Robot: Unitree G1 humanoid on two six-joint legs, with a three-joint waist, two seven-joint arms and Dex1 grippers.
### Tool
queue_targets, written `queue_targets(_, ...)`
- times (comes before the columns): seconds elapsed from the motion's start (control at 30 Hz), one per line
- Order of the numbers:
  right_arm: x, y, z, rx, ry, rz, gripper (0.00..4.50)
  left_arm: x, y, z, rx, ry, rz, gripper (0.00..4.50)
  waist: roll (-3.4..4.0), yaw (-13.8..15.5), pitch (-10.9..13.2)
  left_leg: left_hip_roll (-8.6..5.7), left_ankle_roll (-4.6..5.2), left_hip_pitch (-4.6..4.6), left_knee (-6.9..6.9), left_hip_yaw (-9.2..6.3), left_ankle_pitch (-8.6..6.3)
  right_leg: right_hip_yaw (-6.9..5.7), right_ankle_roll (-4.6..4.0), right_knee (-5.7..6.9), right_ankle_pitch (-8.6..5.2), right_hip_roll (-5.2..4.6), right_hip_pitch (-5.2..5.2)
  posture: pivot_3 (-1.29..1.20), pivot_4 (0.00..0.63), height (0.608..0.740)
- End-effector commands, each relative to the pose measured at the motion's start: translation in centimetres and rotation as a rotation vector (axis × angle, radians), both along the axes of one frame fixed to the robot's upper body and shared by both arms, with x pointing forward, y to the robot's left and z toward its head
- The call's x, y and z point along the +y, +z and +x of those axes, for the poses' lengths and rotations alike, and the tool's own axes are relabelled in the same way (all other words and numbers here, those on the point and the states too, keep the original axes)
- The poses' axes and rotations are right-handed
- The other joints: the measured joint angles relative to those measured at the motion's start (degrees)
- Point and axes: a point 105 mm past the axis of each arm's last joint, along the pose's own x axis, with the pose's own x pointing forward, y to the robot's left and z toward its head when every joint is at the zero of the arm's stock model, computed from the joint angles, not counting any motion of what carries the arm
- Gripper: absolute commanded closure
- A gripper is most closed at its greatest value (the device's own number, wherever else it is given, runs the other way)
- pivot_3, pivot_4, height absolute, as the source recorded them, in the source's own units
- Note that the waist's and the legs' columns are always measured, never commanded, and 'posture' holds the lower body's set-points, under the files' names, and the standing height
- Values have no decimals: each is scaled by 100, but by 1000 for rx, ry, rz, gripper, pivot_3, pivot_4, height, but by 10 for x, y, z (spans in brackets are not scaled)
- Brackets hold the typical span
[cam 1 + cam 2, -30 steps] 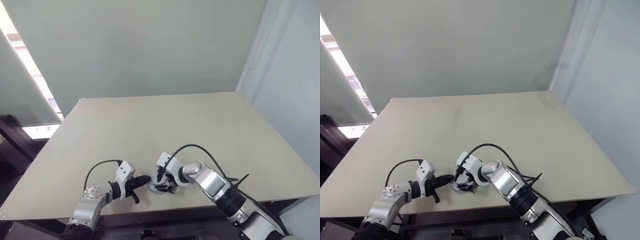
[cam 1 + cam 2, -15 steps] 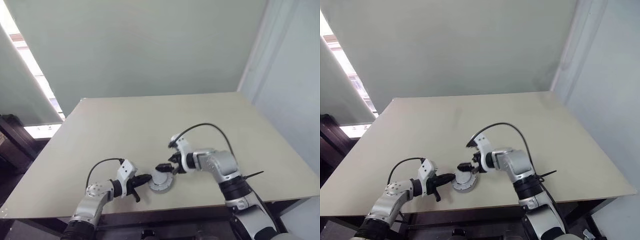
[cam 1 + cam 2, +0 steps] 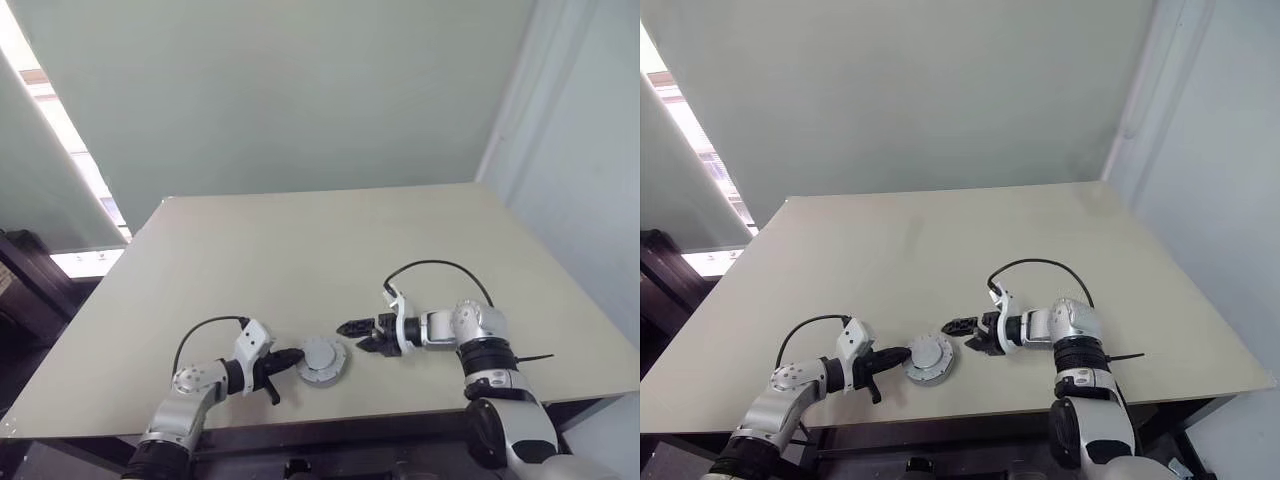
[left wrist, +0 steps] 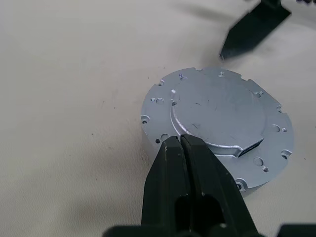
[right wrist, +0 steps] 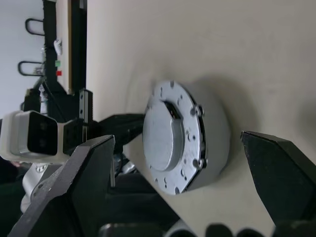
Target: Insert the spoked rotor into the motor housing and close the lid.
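Observation:
The lid is a round grey metal disc with a raised centre and small holes round its rim. It lies flat near the table's front edge, and the left wrist view shows its top face. My left gripper is shut, its tip touching the lid's left rim. My right gripper stands open just to the right of the lid, apart from it and holding nothing. Its fingers frame the lid in the right wrist view. The spoked rotor is hidden, but the motor housing shows under the lid.
The beige table stretches back to a pale green wall. Its front edge runs close below the lid. A black cable loops over my right forearm.
My right gripper has come off the lid, rolled its wrist and swung away to the right, leaving the lid uncovered. My left gripper has stayed against the rim.

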Motion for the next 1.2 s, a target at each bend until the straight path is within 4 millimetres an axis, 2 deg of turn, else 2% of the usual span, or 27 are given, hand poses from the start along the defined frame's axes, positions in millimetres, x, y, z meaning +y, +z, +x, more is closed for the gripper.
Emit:
queue_targets(0.03,7,0,-1,27,-20,85,35,-8,-11,-11,52,-49,7,4500,1,-5,-1,-1,0,-1,0,0,0,0,0,0,0,0,0,0,0,740)
queue_targets(0.3,29,-11,-13,80,4,147,35,-4,-12,-13,54,-45,17,4500,8,-40,-1,1,2,1,0,1,-1,2,0,0,0,1,0,0,0,740)
queue_targets(0.43,37,-8,-14,83,2,195,35,-1,-12,-13,54,-42,20,4500,8,-52,-2,2,2,2,-1,1,-1,2,0,0,0,2,0,0,0,740)
queue_targets(0.73,39,-9,-12,90,-20,214,35,1,-13,-13,54,-38,25,4500,9,-56,-2,9,2,8,-5,3,-1,2,0,3,0,7,-1,0,0,740)
queue_targets(0.87,39,-13,-14,98,-19,192,889,2,-14,-13,54,-38,26,4500,10,-52,-1,8,2,6,-7,3,-1,2,0,2,0,7,-3,0,0,740)
queue_targets(1.03,40,-16,-18,109,-10,185,2604,1,-14,-12,52,-40,24,4500,13,-54,-3,6,2,4,-11,4,-1,3,0,-1,0,6,-4,0,0,740)
queue_targets(1.1,40,-16,-19,113,-9,188,3094,1,-14,-11,51,-40,21,4500,14,-51,-3,7,2,8,-11,5,-1,4,0,0,0,6,-2,0,0,740)
queue_targets(1.13,40,-16,-19,114,-9,189,3286,1,-14,-11,51,-40,20,4500,14,-52,-3,7,2,7,-10,3,-1,3,0,0,0,6,-2,0,0,740)
queue_targets(1.2,40,-16,-19,118,-8,190,3292,1,-14,-11,49,-39,18,4500,17,-52,-3,7,2,8,-10,4,-1,3,0,1,0,6,-2,0,0,740)
